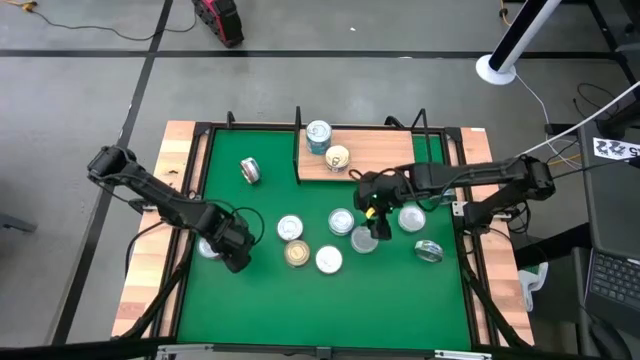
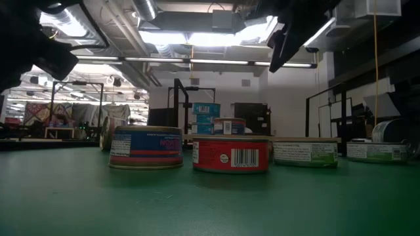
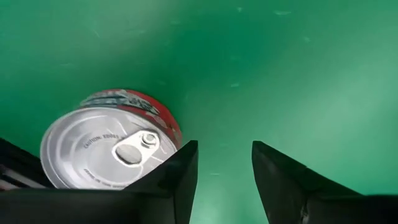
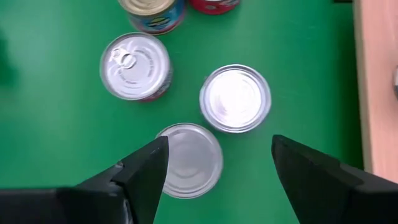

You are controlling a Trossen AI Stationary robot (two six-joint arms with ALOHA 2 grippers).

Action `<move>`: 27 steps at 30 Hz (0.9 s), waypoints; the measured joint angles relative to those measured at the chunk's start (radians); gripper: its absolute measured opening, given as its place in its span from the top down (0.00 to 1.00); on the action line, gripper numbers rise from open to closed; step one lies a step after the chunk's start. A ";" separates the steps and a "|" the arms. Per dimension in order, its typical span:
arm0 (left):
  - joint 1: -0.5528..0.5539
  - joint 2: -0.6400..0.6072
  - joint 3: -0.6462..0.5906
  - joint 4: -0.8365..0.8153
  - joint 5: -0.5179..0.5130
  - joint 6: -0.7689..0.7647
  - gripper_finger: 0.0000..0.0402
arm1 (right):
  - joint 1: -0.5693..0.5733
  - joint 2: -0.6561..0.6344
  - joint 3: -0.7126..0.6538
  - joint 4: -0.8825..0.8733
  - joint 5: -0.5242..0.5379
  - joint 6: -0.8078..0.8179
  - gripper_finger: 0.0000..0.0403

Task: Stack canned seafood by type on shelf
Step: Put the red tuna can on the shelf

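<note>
Several flat round tins lie on the green mat. My left gripper (image 1: 236, 252) hangs open near the mat's left side, just right of a red-labelled tin (image 3: 109, 149), which sits outside its fingers. My right gripper (image 4: 217, 149) is open wide above two silver-topped tins (image 4: 235, 98) (image 4: 189, 158) right of the mat's middle. The shelf (image 1: 372, 166), a light-wood board with black wire rails, stands at the far edge and carries more than two tins (image 1: 318, 133) (image 1: 338, 157). One tin (image 1: 250, 170) lies tipped on its side, far left.
More tins sit mid-mat (image 1: 290, 228) (image 1: 297, 254) (image 1: 328, 260) and to the right (image 1: 411, 218) (image 1: 429, 250). In the low view, blue-red (image 2: 146, 147), red (image 2: 231, 154) and green (image 2: 305, 152) labels show. Pale planks (image 1: 150, 260) edge the mat. Bare mat lies near the front edge.
</note>
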 joint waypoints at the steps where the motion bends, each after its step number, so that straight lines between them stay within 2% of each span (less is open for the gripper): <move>1: -0.004 0.000 0.000 -0.006 -0.009 -0.011 0.65 | 0.009 0.000 0.000 0.000 0.003 0.000 0.30; 6: -0.023 0.000 0.000 -0.071 -0.025 -0.072 0.65 | 0.046 0.000 0.000 0.000 0.015 0.001 0.30; 13: -0.054 0.011 0.000 -0.073 -0.025 -0.097 0.65 | 0.061 0.000 0.000 0.013 0.021 0.003 0.30; 27: -0.069 0.180 0.008 -0.082 -0.017 -0.094 0.66 | 0.061 0.000 0.000 0.047 0.023 0.003 0.30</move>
